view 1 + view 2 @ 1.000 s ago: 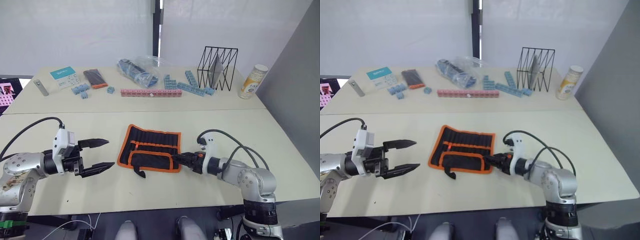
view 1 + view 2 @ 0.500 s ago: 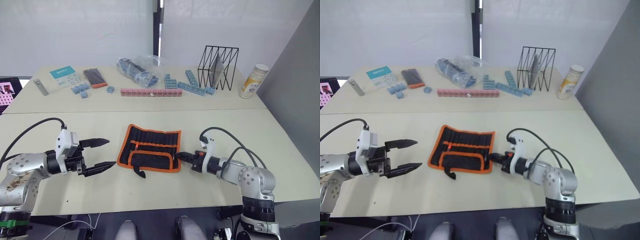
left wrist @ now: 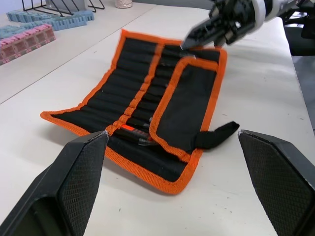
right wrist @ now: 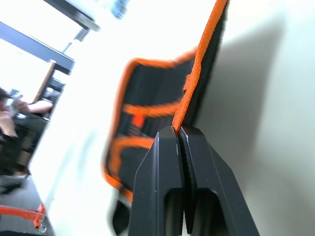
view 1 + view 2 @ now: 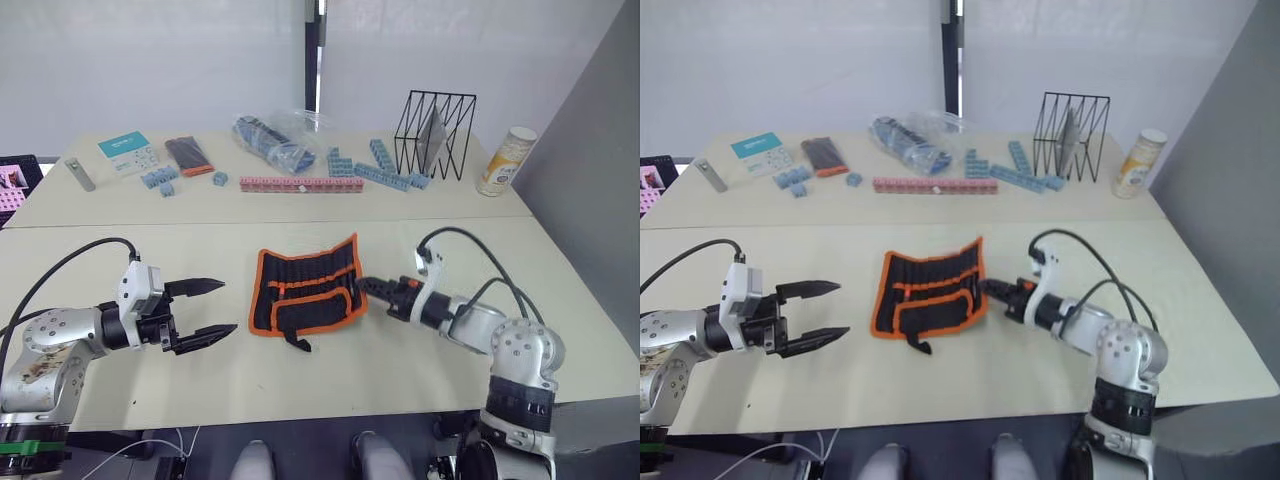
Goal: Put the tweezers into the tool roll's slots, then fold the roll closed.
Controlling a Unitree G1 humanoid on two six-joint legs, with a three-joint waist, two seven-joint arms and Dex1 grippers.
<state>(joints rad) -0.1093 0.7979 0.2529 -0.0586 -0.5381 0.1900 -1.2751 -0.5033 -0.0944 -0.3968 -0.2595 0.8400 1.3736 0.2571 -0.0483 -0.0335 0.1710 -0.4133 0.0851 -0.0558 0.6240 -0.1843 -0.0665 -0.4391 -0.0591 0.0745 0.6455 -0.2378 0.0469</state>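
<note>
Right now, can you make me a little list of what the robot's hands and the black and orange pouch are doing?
tool roll: open on the near table, right edge lifted off the surface
right gripper: shut on the roll's orange edging
left gripper: open, holding nothing, off to the roll's left
strap: loose on the table at the roll's near edge
far table: blue and pink blocks, wire rack, can

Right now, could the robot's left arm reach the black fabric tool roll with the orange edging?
Probably yes. The left gripper hangs open beside the black fabric tool roll with orange edging, with only bare table between them. The right gripper pinches the roll's right edge, so the left side looks free.
</note>
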